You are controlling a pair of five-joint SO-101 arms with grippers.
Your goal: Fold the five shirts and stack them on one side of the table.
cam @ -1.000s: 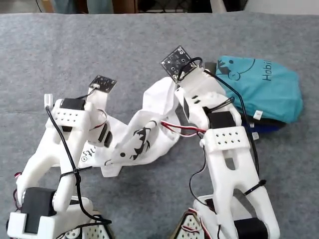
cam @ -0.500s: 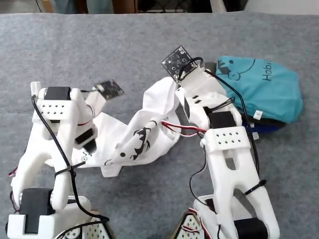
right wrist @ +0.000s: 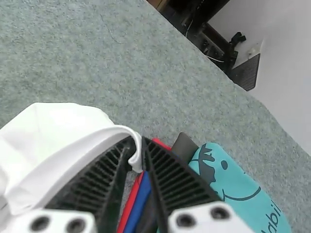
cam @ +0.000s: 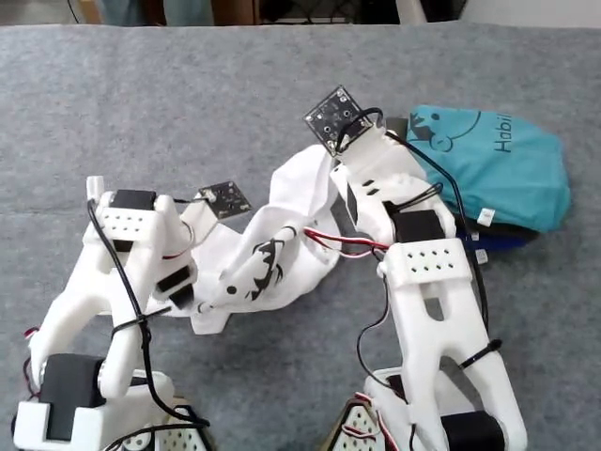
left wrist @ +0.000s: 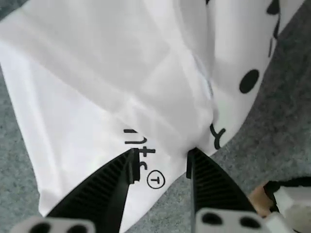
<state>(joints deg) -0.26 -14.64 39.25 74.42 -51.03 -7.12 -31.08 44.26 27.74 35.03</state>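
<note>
High view puts the white shirt (cam: 272,249) crumpled mid-table, its 1 o'clock end pinched tight by the right gripper (right wrist: 139,148), its 8 o'clock edge lying between the spread fingers of the left gripper (left wrist: 160,154), with the folded teal shirt (cam: 498,169) at its 3 o'clock.

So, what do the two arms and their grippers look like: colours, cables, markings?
The left arm and right arm are white plastic with black motor blocks and rows of small holes on the wide links. Black cables run along both; the right one also has a red wire. The left gripper and right gripper have black ribbed fingers on white bases.
</note>
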